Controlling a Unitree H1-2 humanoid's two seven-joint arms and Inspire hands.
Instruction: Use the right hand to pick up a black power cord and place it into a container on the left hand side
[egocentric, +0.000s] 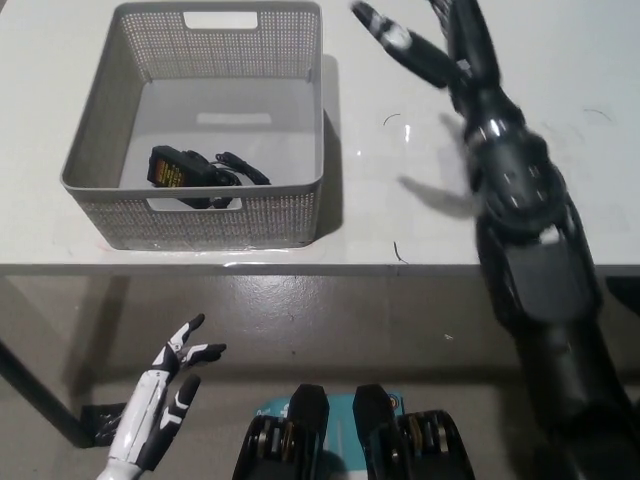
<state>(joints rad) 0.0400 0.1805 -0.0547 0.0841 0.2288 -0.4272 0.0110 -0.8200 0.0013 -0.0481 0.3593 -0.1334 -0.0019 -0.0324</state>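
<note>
One black power cord lies in the grey basket; right hand spread, empty.

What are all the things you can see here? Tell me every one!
Grey perforated plastic basket: one, grey, on the table's left part.
Black power cord with its adapter brick: one, black with a yellow label, lying inside the basket near its front wall.
White table: one, white, fills the upper picture.
Grey floor: below the table's front edge.
Teal thing: one, partly hidden at the bottom middle; cannot tell what it is.
White left hand: one, open, lower left, below the table.
Black right hand: one, open, empty, above the table right of the basket.
</note>
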